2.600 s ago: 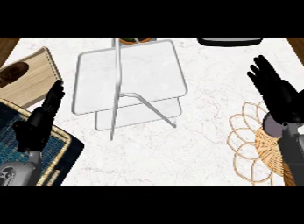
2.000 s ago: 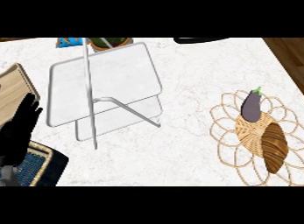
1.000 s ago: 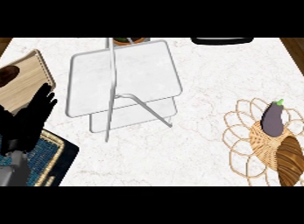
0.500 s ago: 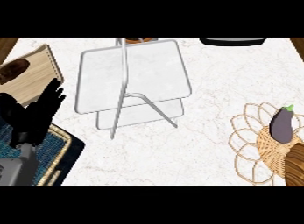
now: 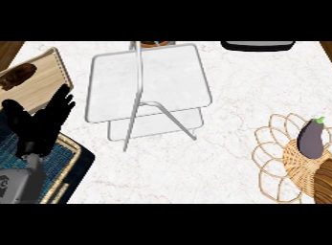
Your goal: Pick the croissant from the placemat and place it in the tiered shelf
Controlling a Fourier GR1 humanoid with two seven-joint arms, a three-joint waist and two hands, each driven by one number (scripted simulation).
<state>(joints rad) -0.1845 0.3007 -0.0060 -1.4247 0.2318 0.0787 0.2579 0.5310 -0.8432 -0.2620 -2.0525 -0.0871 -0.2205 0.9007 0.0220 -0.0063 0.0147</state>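
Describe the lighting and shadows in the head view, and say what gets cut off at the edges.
Head view: light is even and soft, no glare on the marble counter; the tiered shelf casts no distinct shadow. The croissant is cropped by the right edge, on the woven placemat beside the eggplant. The left robot hand is open; the right is out of view.

Right hand gone from view since 2.6 s ago; it was over the woven placemat (image 5: 295,162), which now shows the eggplant (image 5: 311,138) and croissant (image 5: 329,184) uncovered. Left hand (image 5: 41,122) hardly shifted against the tiered shelf (image 5: 147,91), fingers still straight.
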